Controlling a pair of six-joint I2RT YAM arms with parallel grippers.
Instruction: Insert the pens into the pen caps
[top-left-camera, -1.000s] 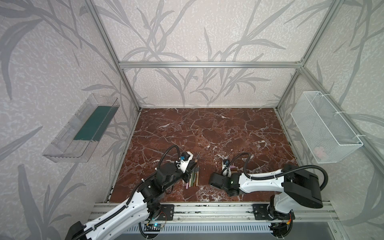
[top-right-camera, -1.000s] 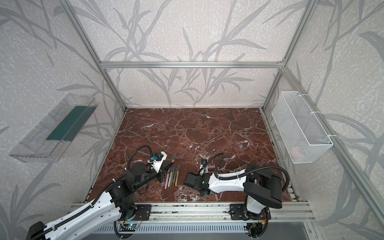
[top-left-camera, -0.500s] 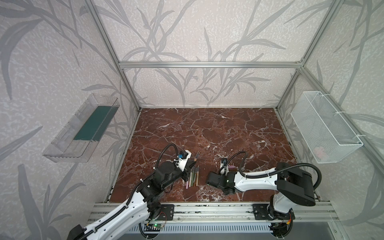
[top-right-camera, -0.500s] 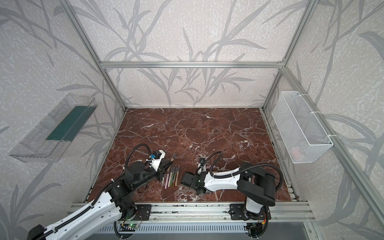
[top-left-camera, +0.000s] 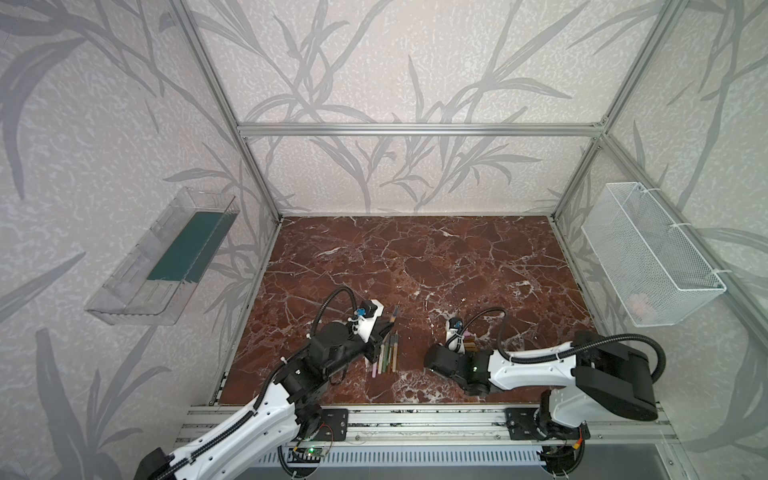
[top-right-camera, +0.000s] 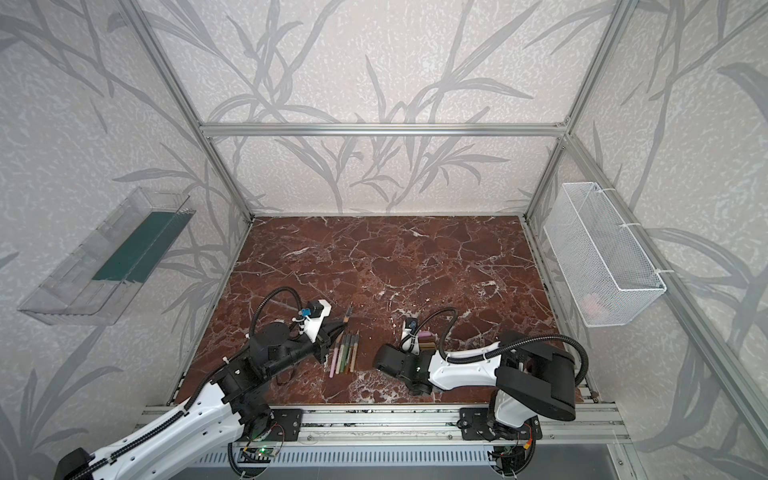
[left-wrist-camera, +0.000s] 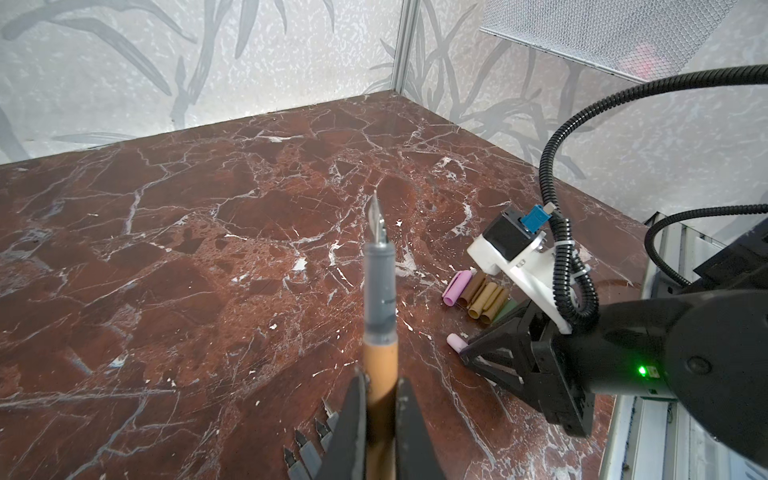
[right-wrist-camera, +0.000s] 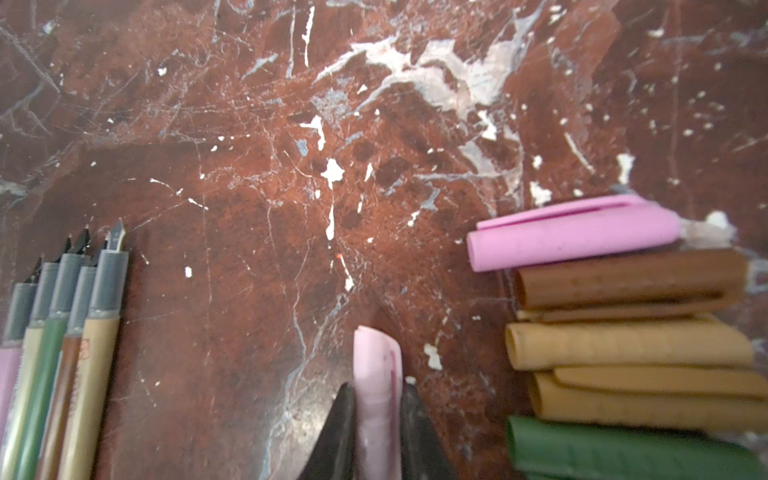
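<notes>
Gold-tan pen (left-wrist-camera: 380, 324) (nib forward) clamped in left claw (left-wrist-camera: 381, 380); right claw (right-wrist-camera: 377, 390), arm stretched low, pinches pink cap (right-wrist-camera: 376, 361).

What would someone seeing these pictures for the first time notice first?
The left gripper holds a gold-tan pen above the red marble table, nib pointing forward. The right gripper pinches a pale pink cap low down, between the row of pens and the cluster of caps.
</notes>
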